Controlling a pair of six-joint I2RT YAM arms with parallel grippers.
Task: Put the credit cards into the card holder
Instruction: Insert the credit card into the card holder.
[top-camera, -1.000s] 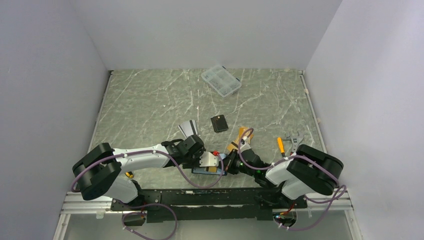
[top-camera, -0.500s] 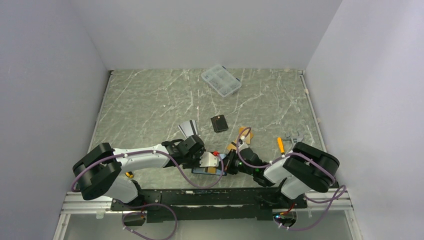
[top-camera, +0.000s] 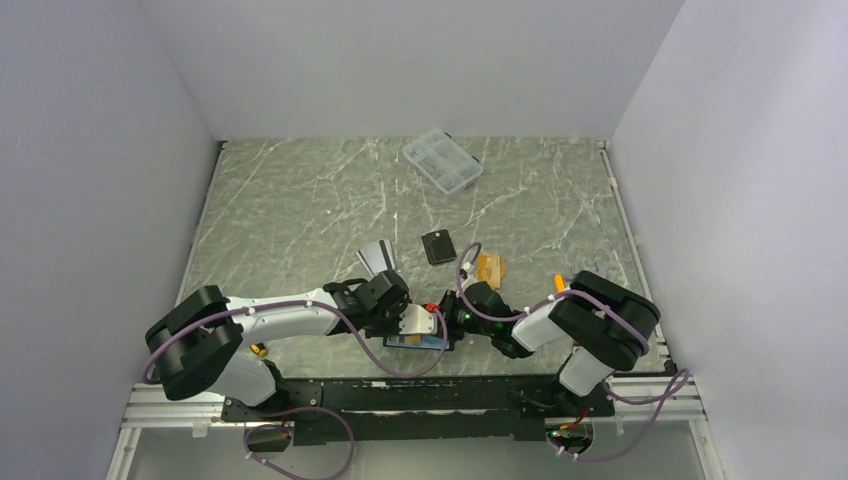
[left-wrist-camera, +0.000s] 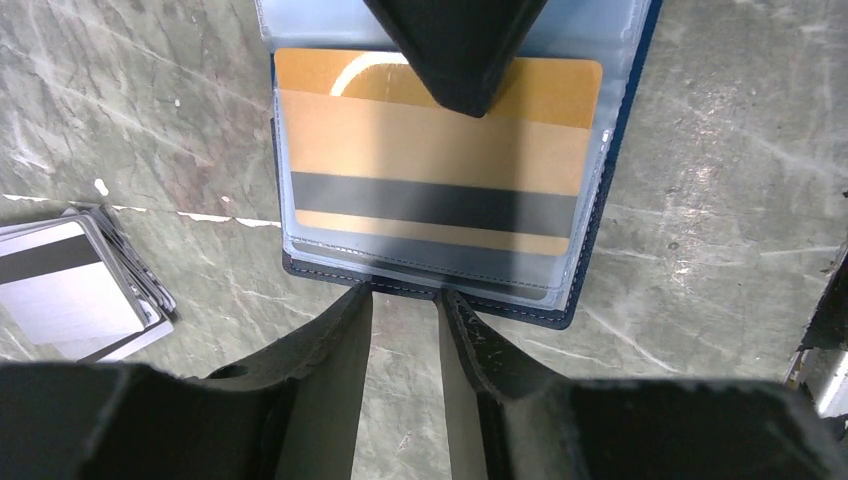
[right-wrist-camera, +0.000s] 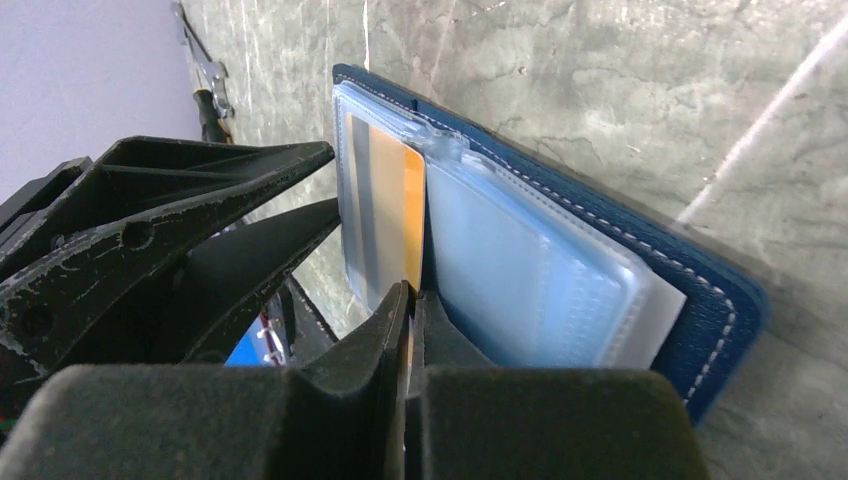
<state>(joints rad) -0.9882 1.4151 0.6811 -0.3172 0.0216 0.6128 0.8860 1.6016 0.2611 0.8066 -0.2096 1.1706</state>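
Observation:
The navy card holder (left-wrist-camera: 590, 250) lies open at the table's near edge, its clear blue sleeves up; it also shows in the top view (top-camera: 412, 343). An orange-gold card (left-wrist-camera: 430, 160) with a dark stripe sits in a sleeve. My right gripper (right-wrist-camera: 410, 290) is shut on that card's edge (right-wrist-camera: 412, 200), over the holder. My left gripper (left-wrist-camera: 405, 293) is narrowly open, its fingertips (left-wrist-camera: 358, 300) resting on the holder's left edge with nothing between them. A stack of silver-grey cards (left-wrist-camera: 70, 295) lies to the left and shows in the top view (top-camera: 377, 256). A black card (top-camera: 438, 246) lies beyond.
A clear compartment box (top-camera: 443, 160) stands at the back. An orange-brown flat piece (top-camera: 490, 268) lies right of the black card. An orange-handled tool (top-camera: 558, 283) peeks out by my right arm. Both grippers (top-camera: 436, 325) crowd together over the holder.
My right arm has swung left and pushed its gripper toward the holder, sliding the orange-gold card further over it. The left arm has stayed put.

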